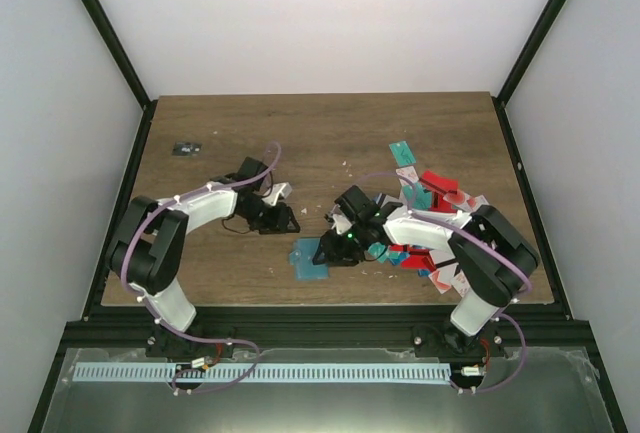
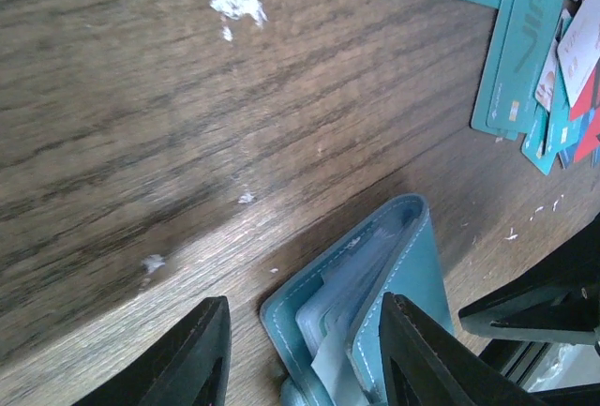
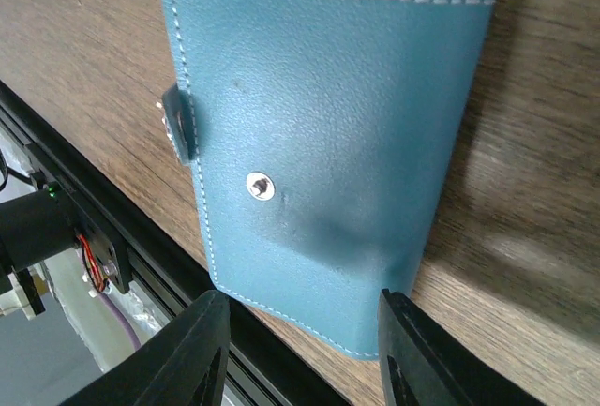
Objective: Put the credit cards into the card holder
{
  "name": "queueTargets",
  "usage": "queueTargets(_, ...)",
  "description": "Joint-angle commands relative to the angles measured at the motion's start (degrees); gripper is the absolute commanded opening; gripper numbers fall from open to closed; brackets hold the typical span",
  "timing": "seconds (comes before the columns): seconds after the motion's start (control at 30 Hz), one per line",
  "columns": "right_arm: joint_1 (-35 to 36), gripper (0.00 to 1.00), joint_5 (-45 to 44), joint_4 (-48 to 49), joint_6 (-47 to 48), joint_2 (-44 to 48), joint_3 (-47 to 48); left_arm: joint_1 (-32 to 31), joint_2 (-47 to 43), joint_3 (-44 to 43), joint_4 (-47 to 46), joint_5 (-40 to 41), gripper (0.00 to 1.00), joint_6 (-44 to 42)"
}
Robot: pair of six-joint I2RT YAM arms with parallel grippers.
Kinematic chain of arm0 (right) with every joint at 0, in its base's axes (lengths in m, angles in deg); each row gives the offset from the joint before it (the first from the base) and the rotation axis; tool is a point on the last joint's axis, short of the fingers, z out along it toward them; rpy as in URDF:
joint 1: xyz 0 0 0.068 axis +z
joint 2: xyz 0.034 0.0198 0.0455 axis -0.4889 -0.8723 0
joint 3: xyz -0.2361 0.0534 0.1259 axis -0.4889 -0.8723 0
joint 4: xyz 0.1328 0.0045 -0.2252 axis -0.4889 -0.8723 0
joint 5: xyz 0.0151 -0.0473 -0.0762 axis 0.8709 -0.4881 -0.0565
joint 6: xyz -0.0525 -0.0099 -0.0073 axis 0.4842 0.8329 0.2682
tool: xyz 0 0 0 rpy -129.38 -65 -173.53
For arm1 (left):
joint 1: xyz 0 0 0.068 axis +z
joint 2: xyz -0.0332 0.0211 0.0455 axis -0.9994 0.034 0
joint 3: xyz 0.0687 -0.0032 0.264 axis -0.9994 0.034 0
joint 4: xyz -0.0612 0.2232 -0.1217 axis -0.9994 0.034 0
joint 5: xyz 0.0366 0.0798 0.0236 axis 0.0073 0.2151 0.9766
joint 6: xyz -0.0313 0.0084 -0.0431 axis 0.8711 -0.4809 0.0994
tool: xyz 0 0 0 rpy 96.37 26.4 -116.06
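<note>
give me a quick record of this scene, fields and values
holder: teal, folded, slightly ajar, on table near front edge
cards: loose pile right of holder
left tool: open, facing holder's pocket side
right tool: open, over holder's snap side
held: nothing clearly gripped
other: small black object, back left

Overhead view: illumination is diffuse and even. The plain white enclosure walls (image 1: 330, 23) beyond the teal stitched leather card holder (image 1: 308, 259) approach overexposure. Shadows on the brown wood-grain table (image 1: 300, 133) are soft.

Left wrist view: a pale sheen lies on the wood left of the card holder (image 2: 417, 265).

Right wrist view: the card holder (image 3: 328, 97) stitching is sharp. A soft shadow crosses its face below the round metal snap (image 3: 261, 186) and falls on the wood to its right. The area to its left, past the table edge, is defocused.
</note>
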State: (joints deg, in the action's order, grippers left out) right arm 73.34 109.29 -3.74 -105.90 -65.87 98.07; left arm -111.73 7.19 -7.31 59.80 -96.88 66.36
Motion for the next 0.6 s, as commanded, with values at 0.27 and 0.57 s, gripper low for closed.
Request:
queueTargets(0.27, -0.04, 0.46, -0.15, 2.44, -2.64, 2.24, -2.85, -4.79, 1.88, -0.38, -2.05, 1.67, 0.4, -1.78)
queueTargets(0.57, -0.05, 0.46, 0.21, 4.91, -4.88, 3.26, -6.58, -6.01, -0.65, 5.78, -0.98, 9.44, 0.26, 2.23)
